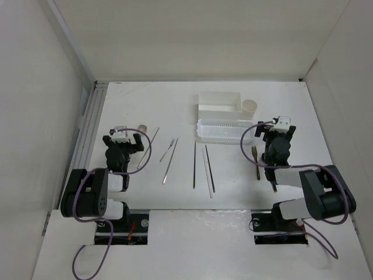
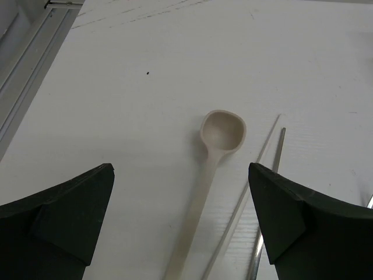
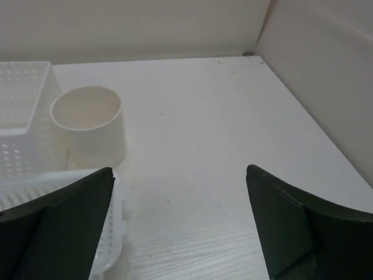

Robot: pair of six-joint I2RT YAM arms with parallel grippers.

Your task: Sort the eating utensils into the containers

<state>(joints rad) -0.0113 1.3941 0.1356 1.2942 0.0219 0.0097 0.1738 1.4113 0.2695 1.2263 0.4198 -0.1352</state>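
Surface: white table (image 1: 280, 93), enclosed by pale walls (image 1: 35, 87).

Count: one cream spoon (image 2: 221, 131), one dark fork (image 1: 254, 157), two dark chopsticks (image 1: 194, 164), two pale chopsticks (image 1: 154, 138), one silvery fork, two silvery chopsticks, three containers. All utensils lie on the table, outside the containers.

Left gripper (image 1: 123, 142): fingers spread wide, holding nothing. The spoon lies straight ahead between them, with a pale chopstick just right of it.

Right gripper (image 1: 278, 133): fingers spread wide, holding nothing. The cup (image 3: 87, 122) stands ahead-left, the perforated tray (image 3: 113, 233) by its left finger, the deep box (image 3: 23, 116) beyond. The fork lies left of it.
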